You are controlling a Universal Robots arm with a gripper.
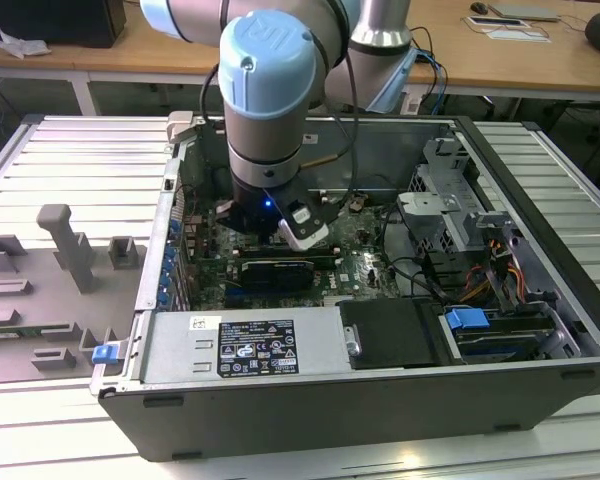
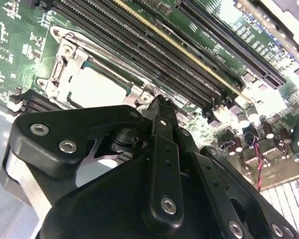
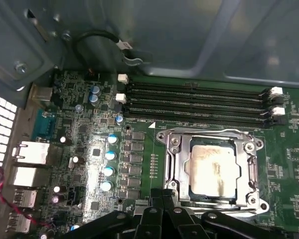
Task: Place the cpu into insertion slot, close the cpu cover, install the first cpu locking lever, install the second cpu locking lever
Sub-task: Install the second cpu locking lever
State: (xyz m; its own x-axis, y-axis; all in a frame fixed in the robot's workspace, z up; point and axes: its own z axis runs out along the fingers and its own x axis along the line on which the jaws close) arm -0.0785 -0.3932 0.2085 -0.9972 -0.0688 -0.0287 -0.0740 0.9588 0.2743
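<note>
End effector (image 2: pixel 159 107) nearest lens in second wrist view, fingers pressed together, gripping nothing; cpu (image 2: pixel 97 87) just beyond tips, under cpu cover (image 2: pixel 72 57). First wrist view: cpu (image 3: pixel 213 169) seated in insertion slot (image 3: pixel 212 198), cover (image 3: pixel 177 164) down. Exterior view: arm (image 1: pixel 265 90) inside computer case (image 1: pixel 540 250).

Ribbed metal worktable (image 1: pixel 60 150), open computer case (image 1: pixel 540 390) lying on its side upon it, grey fixture tray (image 1: pixel 40 300) with upright blocks at the exterior view's left touching the case's edge, wooden desks (image 1: pixel 500 60) behind, well apart.
</note>
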